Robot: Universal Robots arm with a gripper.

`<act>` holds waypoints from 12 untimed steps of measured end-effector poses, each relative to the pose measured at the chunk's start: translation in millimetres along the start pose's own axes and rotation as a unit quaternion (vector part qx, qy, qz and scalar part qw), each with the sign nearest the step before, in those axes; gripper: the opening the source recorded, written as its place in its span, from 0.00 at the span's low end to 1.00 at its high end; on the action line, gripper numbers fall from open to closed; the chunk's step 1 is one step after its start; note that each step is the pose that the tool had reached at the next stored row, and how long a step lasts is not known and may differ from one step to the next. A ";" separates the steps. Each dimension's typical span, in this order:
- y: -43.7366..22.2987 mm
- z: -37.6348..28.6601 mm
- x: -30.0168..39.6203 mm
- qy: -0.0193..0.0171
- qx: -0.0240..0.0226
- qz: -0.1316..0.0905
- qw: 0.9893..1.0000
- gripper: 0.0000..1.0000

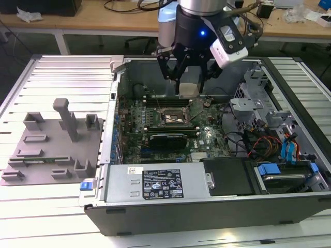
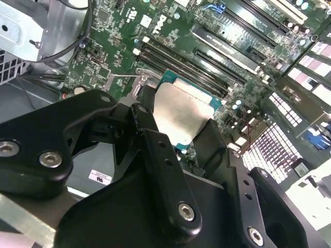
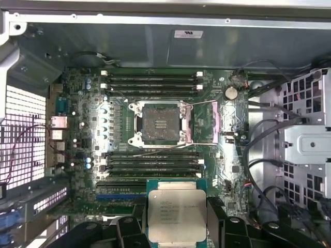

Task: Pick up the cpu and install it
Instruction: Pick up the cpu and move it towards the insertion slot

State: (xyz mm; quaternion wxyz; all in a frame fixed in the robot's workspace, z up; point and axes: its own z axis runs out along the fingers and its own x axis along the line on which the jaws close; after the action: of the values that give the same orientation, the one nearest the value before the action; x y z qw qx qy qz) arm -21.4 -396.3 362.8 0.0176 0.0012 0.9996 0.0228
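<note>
The pincer point(image 1: 189, 89) is clamping the cpu point(image 3: 176, 214) between its fingers and hovering inside the open computer case point(image 1: 217, 219), so the pick-up looks done. The socket point(image 3: 158, 124) (open and empty) is lying below the pincer, slightly offset; seating is remaining.

Silvery cpu point(image 3: 176, 214) edged teal, green motherboard point(image 3: 77, 111), grey fixture tray point(image 1: 51, 150)

An electronics workshop — cable-strewn wooden benches point(image 1: 93, 23) behind, an opened computer case point(image 1: 155, 217) on a slatted table point(image 1: 51, 206).
</note>
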 end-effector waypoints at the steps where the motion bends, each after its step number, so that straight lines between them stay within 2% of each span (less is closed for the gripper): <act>1: -0.1 2.5 0.1 0.000 0.000 0.000 1.000 0.55; 4: -0.3 8.3 0.3 0.000 0.000 0.000 1.000 0.55; 9: -1.1 24.4 0.9 0.000 0.000 0.000 1.000 0.55; 12: -1.4 30.4 1.1 0.000 0.000 0.000 1.000 0.55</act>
State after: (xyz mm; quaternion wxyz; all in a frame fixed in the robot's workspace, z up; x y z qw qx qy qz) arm -21.4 -396.3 332.3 0.0176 0.0012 0.9996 0.0228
